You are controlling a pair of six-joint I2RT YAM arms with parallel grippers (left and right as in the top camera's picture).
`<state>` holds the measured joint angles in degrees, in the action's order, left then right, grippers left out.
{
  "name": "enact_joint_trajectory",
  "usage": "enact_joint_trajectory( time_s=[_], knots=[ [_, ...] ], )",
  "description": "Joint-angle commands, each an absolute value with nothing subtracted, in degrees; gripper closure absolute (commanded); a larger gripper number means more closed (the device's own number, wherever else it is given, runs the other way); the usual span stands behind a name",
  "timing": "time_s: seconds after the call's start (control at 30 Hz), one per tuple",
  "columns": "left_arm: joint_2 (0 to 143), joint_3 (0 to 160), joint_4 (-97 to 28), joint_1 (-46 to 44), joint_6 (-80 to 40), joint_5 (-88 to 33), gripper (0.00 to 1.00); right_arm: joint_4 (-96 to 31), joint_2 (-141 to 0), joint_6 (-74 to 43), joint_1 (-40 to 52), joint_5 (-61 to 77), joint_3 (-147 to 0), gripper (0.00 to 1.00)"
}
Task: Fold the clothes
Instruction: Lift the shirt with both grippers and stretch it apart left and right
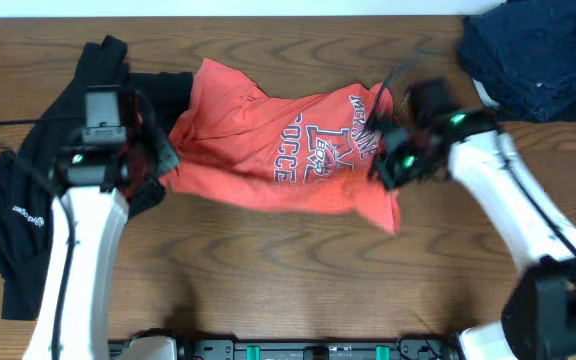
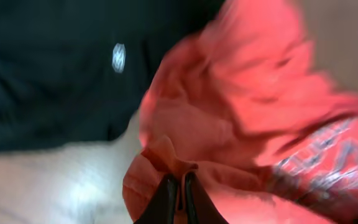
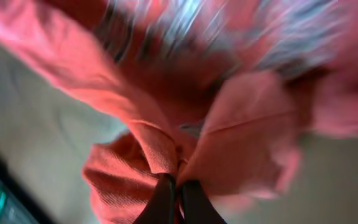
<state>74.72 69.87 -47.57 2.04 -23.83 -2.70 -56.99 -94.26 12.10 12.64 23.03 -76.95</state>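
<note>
The red-orange T-shirt (image 1: pixel 268 140) with varsity lettering is stretched across the middle of the table, held up between both arms. My left gripper (image 1: pixel 153 165) is shut on its left edge; the left wrist view shows the fingers (image 2: pixel 178 186) pinching a fold of the red T-shirt (image 2: pixel 241 112). My right gripper (image 1: pixel 393 160) is shut on the shirt's right edge; the right wrist view shows the fingers (image 3: pixel 174 186) pinching bunched red T-shirt cloth (image 3: pixel 185 106). A black top (image 1: pixel 28 200) with small white logos lies under and beside the left arm, also seen in the left wrist view (image 2: pixel 55 68).
A pile of dark navy clothing (image 1: pixel 538 55) lies at the back right corner. The wooden table (image 1: pixel 268 270) shows in front of the shirt. The arm bases stand along the front edge.
</note>
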Motion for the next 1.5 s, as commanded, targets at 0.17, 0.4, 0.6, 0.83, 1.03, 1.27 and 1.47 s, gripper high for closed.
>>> enact_joint_trajectory(
  time_s=[0.17,0.4,0.6,0.83,1.03,1.27,1.47],
  knots=[
    [60.34,73.38,-39.13,1.96,-22.06,-0.36,0.94,-57.34,-87.33,5.80,3.95,11.79,-92.01,0.99],
    [50.09,73.38,-28.27,1.96,-21.26,-0.38,0.94,-57.45,-84.71,6.07,-5.13,12.03,-102.65,0.99],
    [44.91,73.38,-21.96,1.96,-23.27,-0.38,0.94,-59.64,-82.24,7.68,-10.52,12.01,-112.07,0.99],
    [42.17,73.43,-20.10,1.96,-23.88,-0.40,0.94,-61.63,-78.59,8.67,-14.04,12.25,-118.08,0.99],
    [42.09,74.41,-20.23,1.96,-23.83,-0.40,0.94,-63.35,-77.28,8.88,-14.04,12.19,-118.08,0.99],
    [42.09,82.11,-19.88,1.96,-23.81,-0.40,0.94,-63.26,-70.91,8.86,-14.09,9.32,-118.13,0.99],
    [42.04,88.42,-22.52,1.96,-23.07,-0.40,0.94,-64.66,-63.07,8.84,-14.09,4.86,-118.13,0.99]
  ],
)
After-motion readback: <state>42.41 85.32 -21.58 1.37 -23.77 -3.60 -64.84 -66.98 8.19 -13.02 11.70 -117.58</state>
